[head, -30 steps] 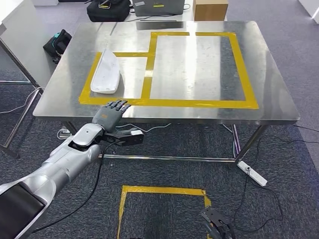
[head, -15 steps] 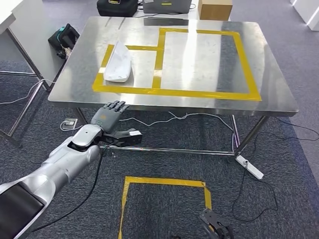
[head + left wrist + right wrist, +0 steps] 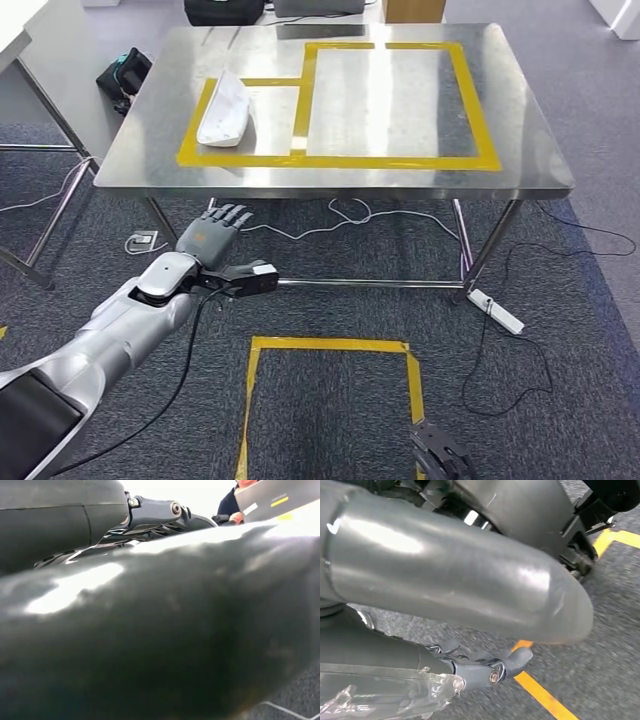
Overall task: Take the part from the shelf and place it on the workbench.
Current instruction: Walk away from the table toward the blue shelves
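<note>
My view has pulled back from the steel workbench since a second ago. White curved plastic part lies inside its yellow tape outline. Left hand empty, fingers spread, below the table edge. Right hand is half hidden; can't tell its state.

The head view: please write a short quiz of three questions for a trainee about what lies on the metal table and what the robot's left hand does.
1. True or false: the white part lies inside the smaller yellow tape box on the table.
2. What does the left hand hold?
A. the white part
B. a cable
C. nothing
3. Fill in: the left hand hangs over the ____, in front of the table's near edge.

Key: 1 true; 2 C; 3 carpet.
</note>
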Action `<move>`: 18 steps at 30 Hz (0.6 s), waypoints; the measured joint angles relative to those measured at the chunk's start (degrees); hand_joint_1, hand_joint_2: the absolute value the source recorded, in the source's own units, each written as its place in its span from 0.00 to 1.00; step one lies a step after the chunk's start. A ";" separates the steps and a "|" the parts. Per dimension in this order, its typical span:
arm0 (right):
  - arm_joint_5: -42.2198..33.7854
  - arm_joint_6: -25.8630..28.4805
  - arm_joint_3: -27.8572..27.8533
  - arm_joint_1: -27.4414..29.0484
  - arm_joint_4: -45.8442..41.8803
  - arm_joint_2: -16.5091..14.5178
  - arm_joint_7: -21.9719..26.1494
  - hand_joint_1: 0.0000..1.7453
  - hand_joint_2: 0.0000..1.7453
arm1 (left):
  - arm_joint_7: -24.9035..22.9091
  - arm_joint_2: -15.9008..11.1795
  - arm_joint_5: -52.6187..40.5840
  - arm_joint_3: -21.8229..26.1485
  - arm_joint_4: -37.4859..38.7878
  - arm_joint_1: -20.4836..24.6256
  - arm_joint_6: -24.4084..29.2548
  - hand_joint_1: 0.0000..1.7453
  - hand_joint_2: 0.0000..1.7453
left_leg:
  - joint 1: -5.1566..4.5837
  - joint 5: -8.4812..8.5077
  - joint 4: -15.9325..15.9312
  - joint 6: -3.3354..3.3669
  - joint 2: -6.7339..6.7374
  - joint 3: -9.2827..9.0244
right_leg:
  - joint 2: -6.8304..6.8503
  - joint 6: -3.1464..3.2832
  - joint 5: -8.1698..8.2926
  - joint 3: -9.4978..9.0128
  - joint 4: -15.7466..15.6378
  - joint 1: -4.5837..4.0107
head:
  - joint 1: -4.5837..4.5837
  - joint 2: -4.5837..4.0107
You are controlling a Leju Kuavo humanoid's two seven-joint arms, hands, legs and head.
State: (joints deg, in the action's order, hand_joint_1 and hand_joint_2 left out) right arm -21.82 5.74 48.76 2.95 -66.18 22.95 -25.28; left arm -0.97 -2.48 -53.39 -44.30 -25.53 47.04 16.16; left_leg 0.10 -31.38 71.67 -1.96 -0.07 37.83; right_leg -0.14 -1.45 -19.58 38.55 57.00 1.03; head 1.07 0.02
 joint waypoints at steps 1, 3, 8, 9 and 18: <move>-0.05 0.07 0.03 -0.03 -0.01 0.00 -0.07 0.00 0.00 | -0.02 0.00 -0.01 0.01 0.02 0.06 -0.03 0.00 0.00 | 0.09 1.57 -2.58 -0.04 0.00 -2.21 | -0.02 -0.22 0.76 0.85 0.02 0.07 | 0.00 0.00; -0.11 0.30 0.13 -0.08 -0.18 0.02 -0.20 0.00 0.00 | -0.08 0.03 -0.04 0.02 0.03 0.33 -0.05 0.00 0.00 | 0.12 2.36 -10.26 0.21 -0.05 -7.97 | -0.05 -0.87 2.18 2.17 0.04 0.07 | -0.01 0.00; -0.42 0.70 1.07 0.12 -0.61 0.45 -0.15 0.00 0.00 | -0.16 -0.16 -0.08 0.00 0.16 -0.13 -0.09 0.00 0.00 | -0.30 3.47 -15.95 2.46 0.06 -9.53 | -0.07 -2.79 4.78 3.32 -1.59 0.43 | 0.17 0.00; -0.46 0.80 1.30 0.29 -0.65 0.63 -0.14 0.00 0.00 | -0.24 -0.24 -0.08 0.00 0.25 -0.34 -0.12 0.00 0.00 | -0.22 4.25 -16.04 2.92 0.17 -8.93 | -0.09 -2.99 2.81 3.88 -0.26 0.44 | 0.05 0.00; -2.99 5.30 3.09 1.85 -4.17 4.30 0.68 0.00 0.00 | -6.16 -6.92 11.96 9.17 3.70 -15.83 5.97 0.00 0.00 | -0.80 8.74 -15.76 2.74 1.74 -3.46 | -0.40 -2.40 -4.01 -3.59 8.86 -0.16 | -0.63 0.00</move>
State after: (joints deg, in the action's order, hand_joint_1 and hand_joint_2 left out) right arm -24.81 11.04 51.85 4.80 -70.35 27.25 -24.59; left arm -7.14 -9.39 -41.42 -35.13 -21.83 31.21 22.13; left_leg -0.70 -22.63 55.91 0.78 1.67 34.38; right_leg -0.54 -3.86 -23.59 34.96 65.85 0.87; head 0.44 0.02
